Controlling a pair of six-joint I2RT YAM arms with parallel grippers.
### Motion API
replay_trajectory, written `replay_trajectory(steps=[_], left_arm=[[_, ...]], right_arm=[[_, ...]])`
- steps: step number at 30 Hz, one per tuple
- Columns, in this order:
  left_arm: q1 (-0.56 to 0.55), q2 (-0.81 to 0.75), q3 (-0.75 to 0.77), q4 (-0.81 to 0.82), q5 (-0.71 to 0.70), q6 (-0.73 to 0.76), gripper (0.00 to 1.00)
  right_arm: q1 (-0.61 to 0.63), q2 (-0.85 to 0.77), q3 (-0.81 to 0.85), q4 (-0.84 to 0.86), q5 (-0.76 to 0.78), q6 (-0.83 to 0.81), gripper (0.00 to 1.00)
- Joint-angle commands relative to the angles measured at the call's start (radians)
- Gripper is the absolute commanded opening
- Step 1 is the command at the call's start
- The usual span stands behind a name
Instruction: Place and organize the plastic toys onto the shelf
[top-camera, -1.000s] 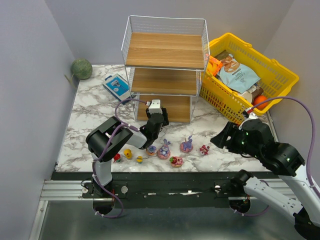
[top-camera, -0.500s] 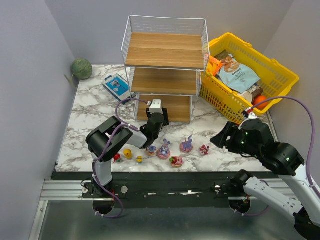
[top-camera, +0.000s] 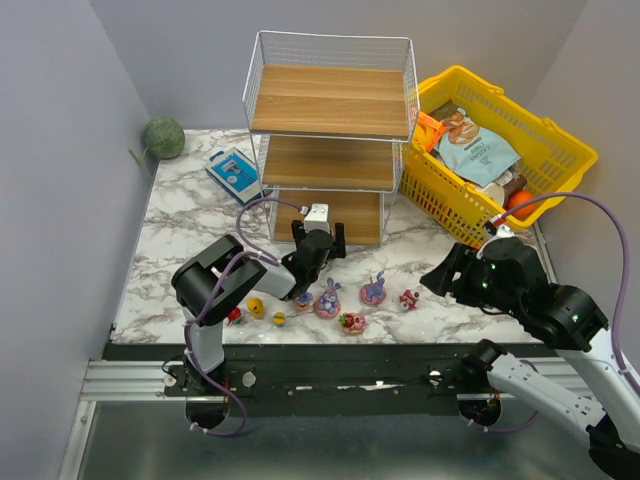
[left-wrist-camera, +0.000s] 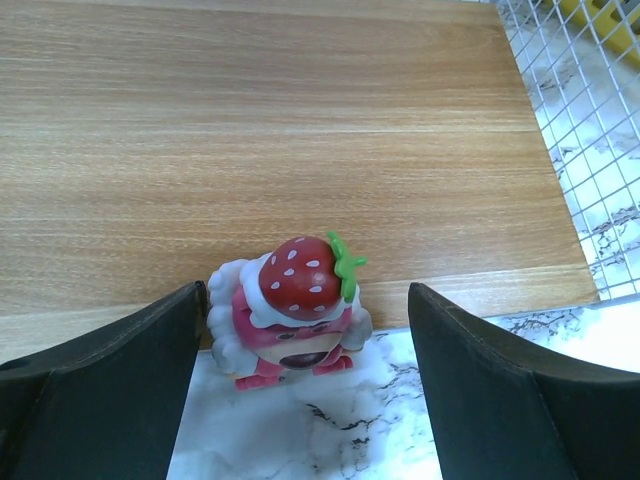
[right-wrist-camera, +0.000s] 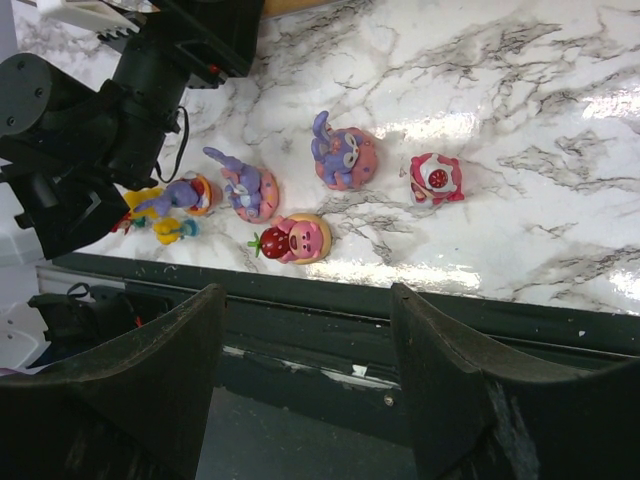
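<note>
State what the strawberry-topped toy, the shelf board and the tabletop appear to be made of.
Strawberry-topped toy: likely moulded plastic, glossy; highlights on the smooth red berry.
Shelf board: wood or wood-look laminate, matte; straight grain lines.
Tabletop: marble-pattern surface, shiny; grey veins and glare, possibly only a printed film.

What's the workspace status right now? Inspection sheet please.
Surface: marble-pattern table, glossy.
Job's things: strawberry-topped toy upright at the front edge of the shelf's lowest board; top board bare; eight toys loose near the table's front, including a bunny-eared toy.
Clutter: yellow basket with snack packets; blue-white box; green ball.
Grippers: left pincer open around the strawberry-topped toy; right pincer open, empty.
Cables: purple cable loops on each arm, off the toys.
Surroundings: grey walls.
</note>
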Motion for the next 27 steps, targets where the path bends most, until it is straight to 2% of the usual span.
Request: replay_trajectory(steps=[1,7,21,27], left_arm=[[-0.002,-0.027,-0.022,-0.104,-0.004,-0.011,0.92],[-0.002,-0.090,-0.022,-0.149,-0.011,-0.022,0.99],[-0.002,-0.243,-0.030,-0.216,0.055,-0.036,0.99],[-0.002,-0.378,-0.079,-0.281,0.048,-0.064,0.99]], right_arm=[[0.004,0.003,-0.009,0.015,-0.006,0.011,0.74],[0.004,0.006,-0.010,0.020,-0.009,0.009,0.74],[0.002,0.031,-0.013,0.043,-0.029,-0.005,0.74],[0.004,0.054,-0.013,0.058,-0.030,-0.005,0.74]])
